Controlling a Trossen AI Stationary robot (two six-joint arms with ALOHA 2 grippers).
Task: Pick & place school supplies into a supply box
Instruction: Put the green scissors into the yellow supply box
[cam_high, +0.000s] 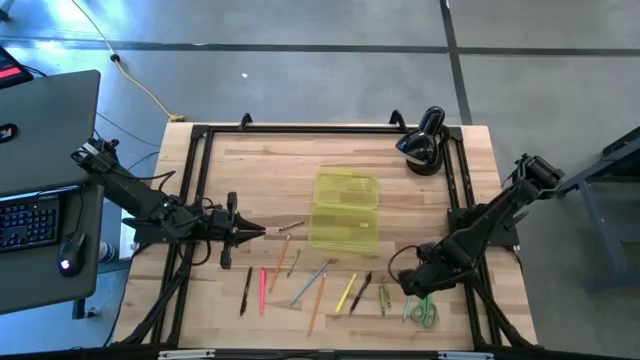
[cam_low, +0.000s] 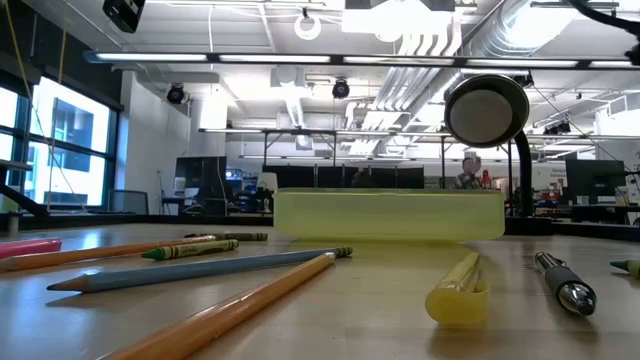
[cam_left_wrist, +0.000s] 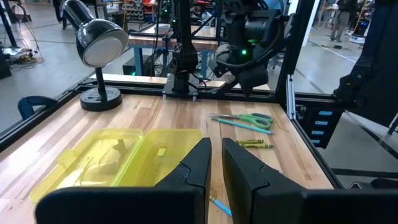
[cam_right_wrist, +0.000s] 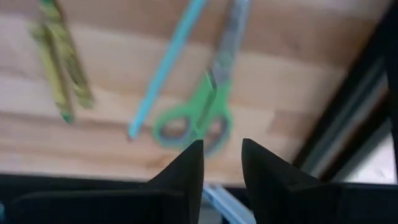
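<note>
Two grippers are seen, neither holding anything: the approach step is in hand. The right gripper (cam_right_wrist: 221, 163), fingers slightly parted, hangs just above the green-handled scissors (cam_right_wrist: 198, 115) near the table's right corner; lowering and closing are called for next. The supply box (cam_high: 345, 210) lies open mid-table, beside the waiting, narrowly parted left gripper (cam_high: 252, 232)

No legible text, label, brand, number or sign is found in any view: the markings along the green crayon (cam_low: 190, 249) in the low view are too small to read, and the keys of the keyboard (cam_high: 28, 222) in the high view cannot be made out.
</note>
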